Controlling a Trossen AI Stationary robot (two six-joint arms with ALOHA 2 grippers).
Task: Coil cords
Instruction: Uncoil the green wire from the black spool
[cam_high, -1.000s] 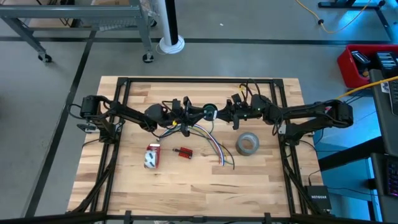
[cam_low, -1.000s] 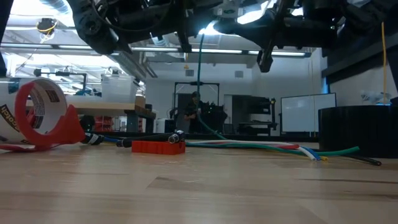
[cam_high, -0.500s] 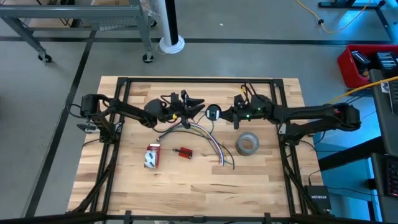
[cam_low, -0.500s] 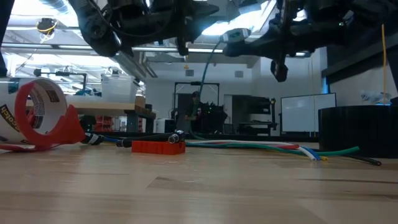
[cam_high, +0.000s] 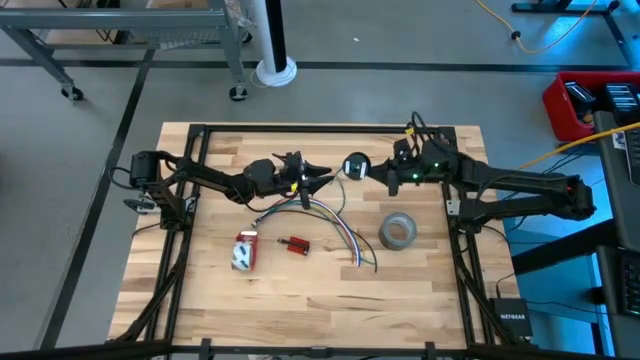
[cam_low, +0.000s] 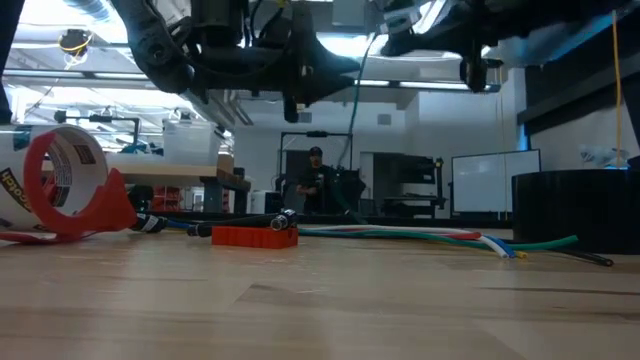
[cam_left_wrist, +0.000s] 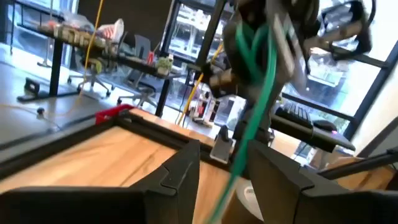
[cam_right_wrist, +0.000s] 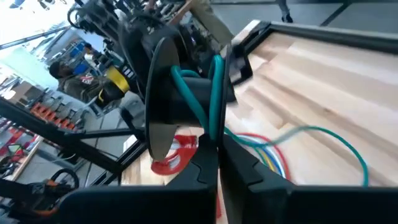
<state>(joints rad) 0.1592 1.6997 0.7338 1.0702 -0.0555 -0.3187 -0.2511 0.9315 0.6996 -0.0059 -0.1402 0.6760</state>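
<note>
Both grippers have drawn apart since a second ago: the right gripper (cam_high: 372, 168) has pulled back toward the right side of the table, carrying the small round coil (cam_high: 355, 165) with it, while the left gripper (cam_high: 318, 176) has shifted only slightly and its fingers have eased a little wider. In the right wrist view the right fingers are pressed together on the rim of the dark spool that the green cord (cam_right_wrist: 214, 93) wraps. In the left wrist view the left fingers (cam_left_wrist: 177, 174) stand apart with the green cord (cam_left_wrist: 249, 130) running loosely between them, so they seem to guide rather than grip it. The coil hangs above the table between the two grippers, and the rest of the cord trails down to the loose multicoloured wires (cam_high: 345, 238) lying on the wood near the grey tape roll (cam_high: 398, 231). A red tape dispenser (cam_high: 244, 250) and a small red block (cam_high: 294, 244) lie nearer the front, untouched. Winding looks under way, with slack still to take up. Next, the left gripper would likely need to feed or re-grip the trailing cord so another turn can be laid on the coil without tangling it.
</note>
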